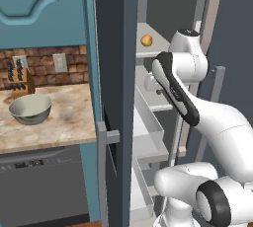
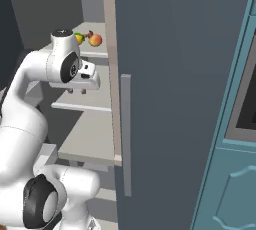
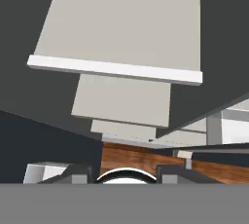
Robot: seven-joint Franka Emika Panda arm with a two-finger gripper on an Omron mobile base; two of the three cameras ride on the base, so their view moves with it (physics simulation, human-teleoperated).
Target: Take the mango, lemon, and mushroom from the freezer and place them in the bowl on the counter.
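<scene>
- While the white arm reached into the open dark slate-grey freezer (image 1: 116, 48), its jaws (image 2: 82, 90) hung below the shelf carrying the fruit; whether they stood spread or pressed together I could not tell, and nothing showed between them.
- In the right base view, the roundish yellow-orange mango with a red blush (image 2: 95, 39) sat on that pale grey shelf (image 2: 95, 51), at about one o'clock from the hand, well apart from it.
- Just beside the mango, at its nine o'clock, a small reddish-brown mushroom (image 2: 89, 34) and a yellow lemon (image 2: 78, 38) with green on it peeked out, partly hidden by the arm's joint.
- The wide pale grey-green bowl (image 1: 30, 109) waited, holding nothing, on the beige speckled surface (image 1: 64, 122), at nine o'clock from the freezer.
- Judging the step as the first reach, the hand likely needed to rise to shelf height, approach the mango level, and avoid nudging its neighbours or catching the shelf's front lip.
</scene>
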